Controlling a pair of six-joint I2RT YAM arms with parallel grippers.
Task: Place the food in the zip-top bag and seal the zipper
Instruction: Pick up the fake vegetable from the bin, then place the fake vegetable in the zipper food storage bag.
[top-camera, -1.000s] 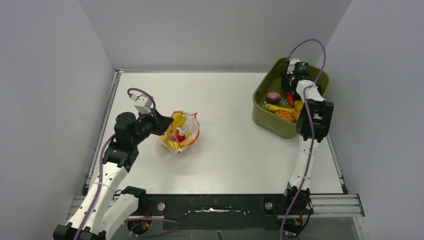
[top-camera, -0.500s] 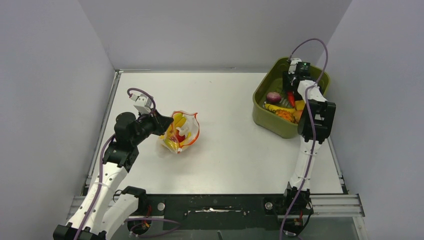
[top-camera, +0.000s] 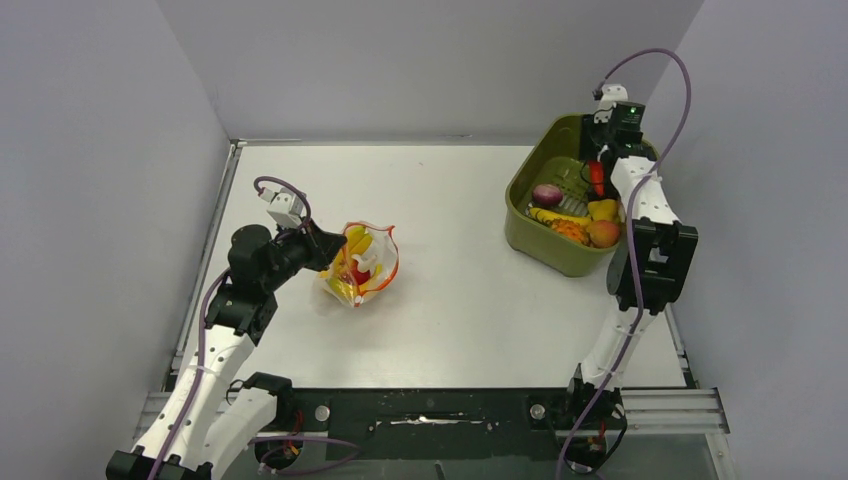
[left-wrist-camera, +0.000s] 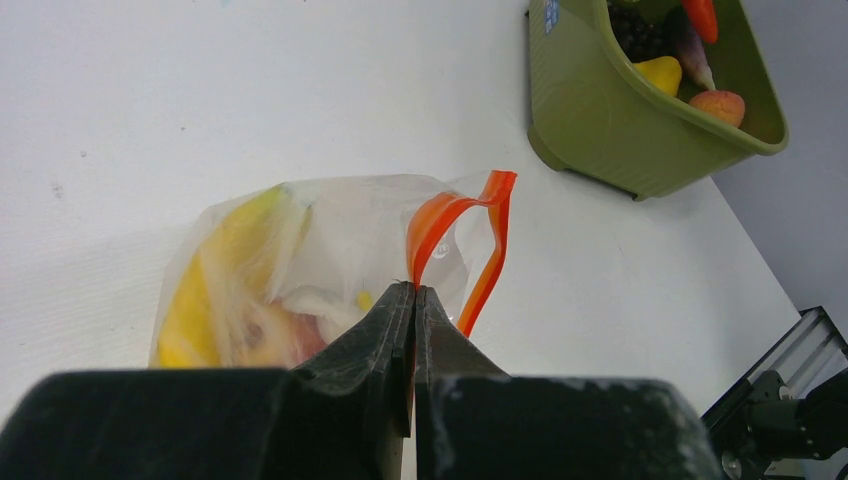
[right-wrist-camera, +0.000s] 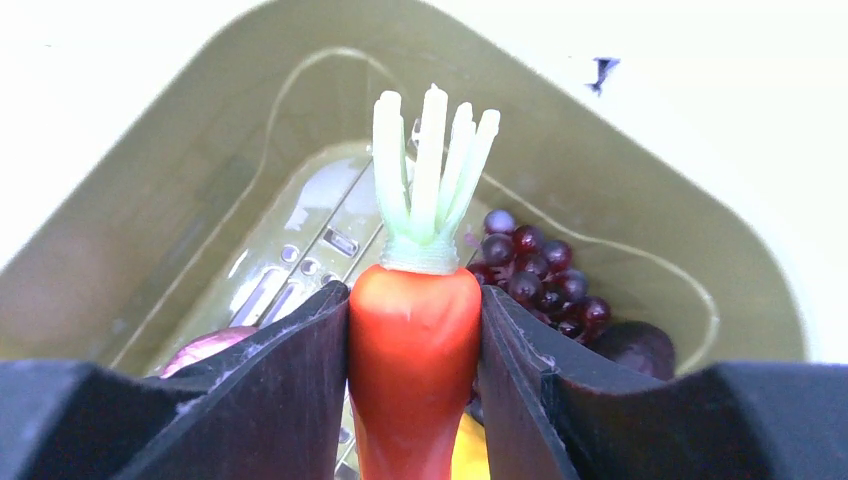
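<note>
The clear zip-top bag (top-camera: 360, 262) lies left of centre with yellow and red toy food inside it. My left gripper (top-camera: 325, 245) is shut on its orange-red zipper; in the left wrist view the jaws (left-wrist-camera: 413, 290) pinch the strip (left-wrist-camera: 440, 215) at the bag's mouth, which stands open. My right gripper (top-camera: 598, 172) is shut on a red toy carrot (top-camera: 598, 180) and holds it above the olive-green bin (top-camera: 528, 235). In the right wrist view the carrot (right-wrist-camera: 415, 350) with pale green stalks sits between the fingers (right-wrist-camera: 300, 360).
The bin at the far right holds a purple onion (top-camera: 546, 194), a banana (top-camera: 555, 215), an orange piece (top-camera: 572, 230), a peach (top-camera: 602, 233), dark grapes (right-wrist-camera: 540, 275) and a dark eggplant (right-wrist-camera: 635, 345). Walls close in left, back and right.
My right gripper has risen out of the bin's pile with the red carrot and shifted toward the far right rim. My left gripper and the bag have not moved.
</note>
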